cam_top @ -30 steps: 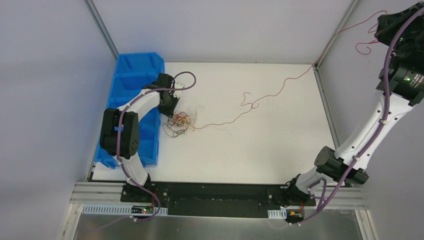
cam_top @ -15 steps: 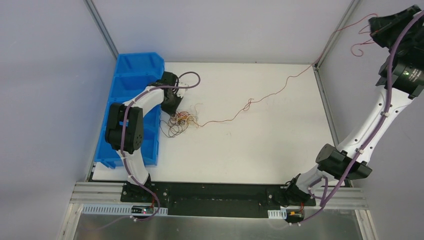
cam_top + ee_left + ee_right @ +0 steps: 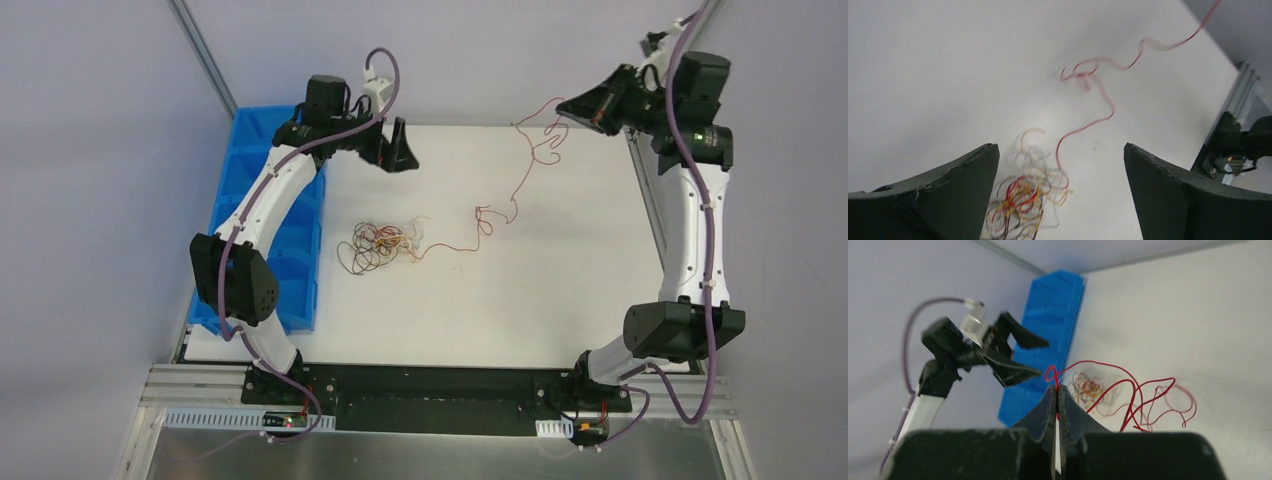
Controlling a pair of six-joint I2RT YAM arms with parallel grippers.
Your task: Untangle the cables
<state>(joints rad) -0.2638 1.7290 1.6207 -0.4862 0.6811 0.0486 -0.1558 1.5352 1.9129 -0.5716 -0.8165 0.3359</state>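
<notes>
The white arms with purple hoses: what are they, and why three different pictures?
They are two robot arms bolted at the near edge of a white table, there to untangle wires. One picture looks down from above. The other two come from a camera on each wrist, so the dark wedges there are that arm's own fingers. On the table lies a small tangle of hair-thin red, yellow, black and white wires, beside a row of blue plastic bins. The left arm's fingers stand wide open in the air, holding nothing. The right arm's fingers are shut on a long red wire that leads back to the tangle.
</notes>
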